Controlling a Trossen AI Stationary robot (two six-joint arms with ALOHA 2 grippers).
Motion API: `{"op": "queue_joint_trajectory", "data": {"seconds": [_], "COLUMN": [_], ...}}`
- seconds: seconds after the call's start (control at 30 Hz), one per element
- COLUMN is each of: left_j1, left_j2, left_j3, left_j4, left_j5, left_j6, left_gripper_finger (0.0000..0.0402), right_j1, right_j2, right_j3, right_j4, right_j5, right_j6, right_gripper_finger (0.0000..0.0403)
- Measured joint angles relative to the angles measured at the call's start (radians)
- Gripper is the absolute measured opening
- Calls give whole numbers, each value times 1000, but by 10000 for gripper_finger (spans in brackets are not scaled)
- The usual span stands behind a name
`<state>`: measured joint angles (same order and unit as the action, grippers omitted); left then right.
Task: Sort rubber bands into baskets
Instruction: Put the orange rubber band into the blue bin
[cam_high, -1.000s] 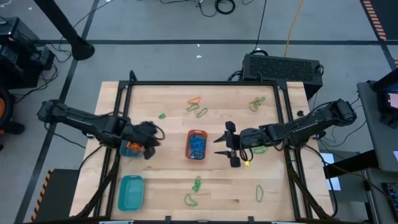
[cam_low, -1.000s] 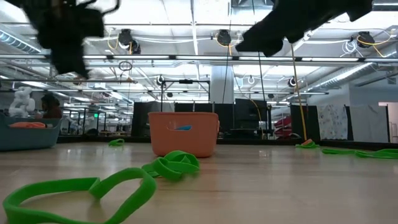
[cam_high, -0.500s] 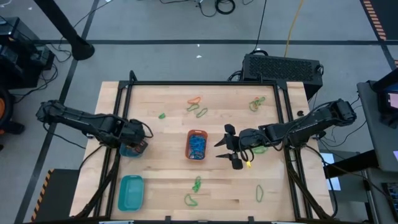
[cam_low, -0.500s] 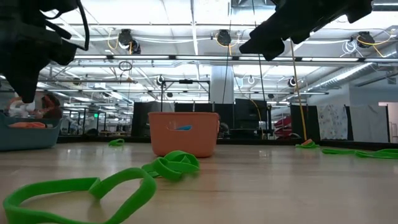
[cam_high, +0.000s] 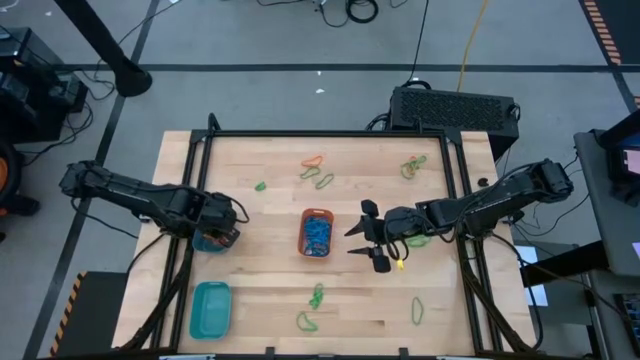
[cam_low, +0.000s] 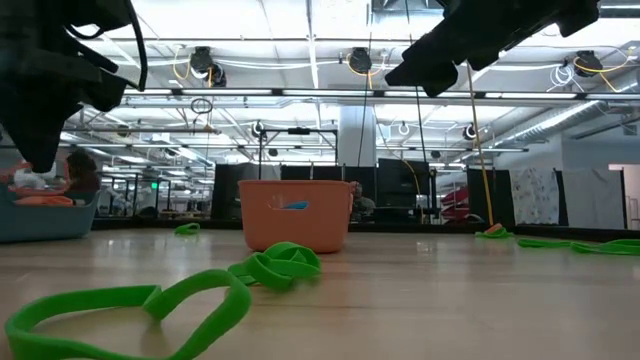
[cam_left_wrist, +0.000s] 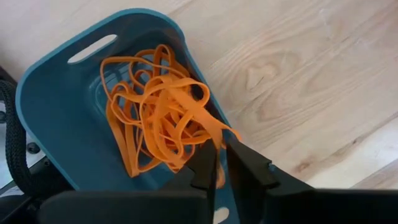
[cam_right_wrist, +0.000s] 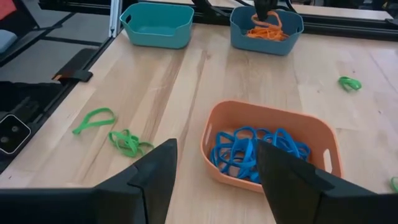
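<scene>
An orange band (cam_left_wrist: 205, 124) hangs between the fingers of the left claw (cam_left_wrist: 221, 165), its free loop draped over the tangle of orange bands (cam_left_wrist: 155, 118) already heaped in the small blue basket (cam_left_wrist: 56, 118). The fingers stand close together with only a narrow slot between them, and the band's end looks pinched there, though whether the grip is firm or just loosening I cannot tell. The claw sits right above the basket's near rim, at the left side of the tabletop (cam_high: 260, 215).

In the middle stands the orange basket (cam_right_wrist: 273, 146), holding blue bands (cam_right_wrist: 249, 149). The teal basket (cam_high: 210, 308) near the front left corner looks empty. Green bands (cam_high: 316, 296) lie loose toward the front, more green ones (cam_high: 324, 180) with one orange band (cam_high: 312, 160) toward the back, and a green clump (cam_high: 412, 166) at the back right.

The right claw (cam_right_wrist: 214, 165) hovers just right of the orange basket, fingers spread wide and holding nothing.

The risk lies with the left side: the pinched band sits close to the rim, so a release here could let it slide over the edge onto the wood. If it clings to a finger pad, lifting away could drag the tangled pile out with it, or tip the light basket.
</scene>
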<state>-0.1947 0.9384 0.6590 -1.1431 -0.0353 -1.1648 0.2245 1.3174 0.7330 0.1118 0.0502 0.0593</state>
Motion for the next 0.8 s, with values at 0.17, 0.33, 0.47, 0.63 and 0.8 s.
{"op": "queue_joint_trajectory", "data": {"seconds": [0.17, 0.33, 0.47, 0.63, 0.8], "left_j1": [0, 0, 0, 0, 0], "left_j2": [4, 5, 5, 5, 5], "left_j3": [0, 0, 0, 0, 10], "left_j4": [-1, -1, -1, -1, -7], "left_j5": [0, 0, 0, 1, 23], "left_j6": [0, 0, 0, 0, 2], "left_gripper_finger": [75, 98, 111, 116, 117], "right_j1": [0, 0, 0, 1, 6], "right_j2": [0, 0, 0, 0, 0], "right_j3": [0, 0, 0, 0, 0], "right_j4": [-11, -12, -12, -13, -13], "right_j5": [0, 0, 0, -3, -3], "right_j6": [0, 0, 0, 0, 0], "right_gripper_finger": [210, 210, 210, 210, 210]}}
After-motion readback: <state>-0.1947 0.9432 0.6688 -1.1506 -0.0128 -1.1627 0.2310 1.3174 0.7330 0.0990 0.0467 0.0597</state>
